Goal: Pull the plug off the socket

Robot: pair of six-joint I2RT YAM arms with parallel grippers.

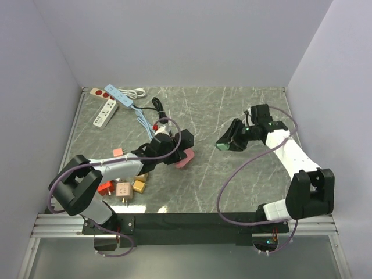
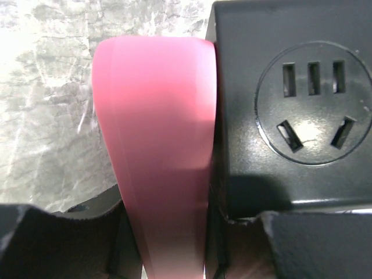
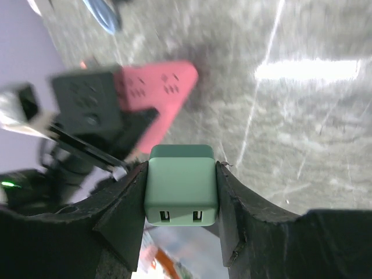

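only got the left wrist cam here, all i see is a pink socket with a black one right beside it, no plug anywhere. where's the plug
observer: The green plug is clamped in the right gripper.
operator: is it clear of the pink one
observer: Yes. From the top camera it is held off to the right of the pink socket, with bare table showing between them.
operator: any other sockets out there
observer: A white strip and a blue strip lie at the far left corner.
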